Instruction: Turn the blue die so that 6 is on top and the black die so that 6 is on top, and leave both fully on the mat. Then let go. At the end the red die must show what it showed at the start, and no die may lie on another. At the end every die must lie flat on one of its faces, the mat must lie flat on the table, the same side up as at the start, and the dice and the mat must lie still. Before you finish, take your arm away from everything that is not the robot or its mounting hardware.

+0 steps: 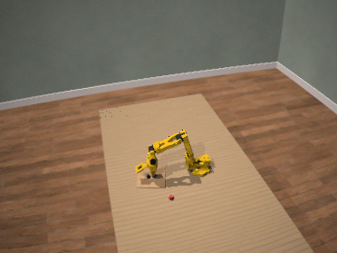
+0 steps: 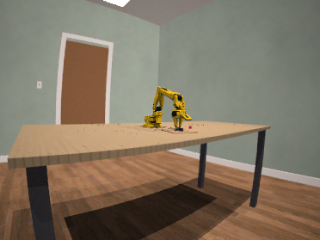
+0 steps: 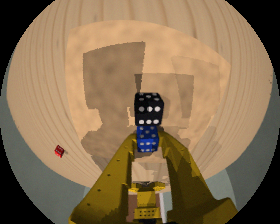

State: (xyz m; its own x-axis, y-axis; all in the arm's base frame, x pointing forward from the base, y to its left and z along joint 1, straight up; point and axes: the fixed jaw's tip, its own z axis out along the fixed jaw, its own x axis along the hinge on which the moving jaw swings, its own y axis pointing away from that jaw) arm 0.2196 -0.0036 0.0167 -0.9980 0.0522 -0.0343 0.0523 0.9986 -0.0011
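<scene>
My gripper (image 1: 154, 176) (image 3: 148, 136) is shut on the blue die (image 3: 147, 139) (image 2: 179, 129), low over the mat (image 3: 102, 34) (image 1: 145, 185). Two faces of the blue die show pips in the wrist view; whether it touches the mat is unclear. The black die (image 3: 149, 110) (image 1: 148, 177) is on the mat just beyond the blue die. Its largest visible face there shows two rows of three pips. The two dice meet in the wrist view; I cannot tell if they touch. The red die (image 1: 171, 198) (image 2: 190, 127) (image 3: 59, 151) lies off the mat; its pips are too small to read.
The mat lies on the wooden table (image 1: 190, 228) (image 2: 60, 143). The arm's yellow base (image 1: 201, 168) (image 2: 151, 121) stands to the right of the mat in the top view. Arm shadows fall across the mat.
</scene>
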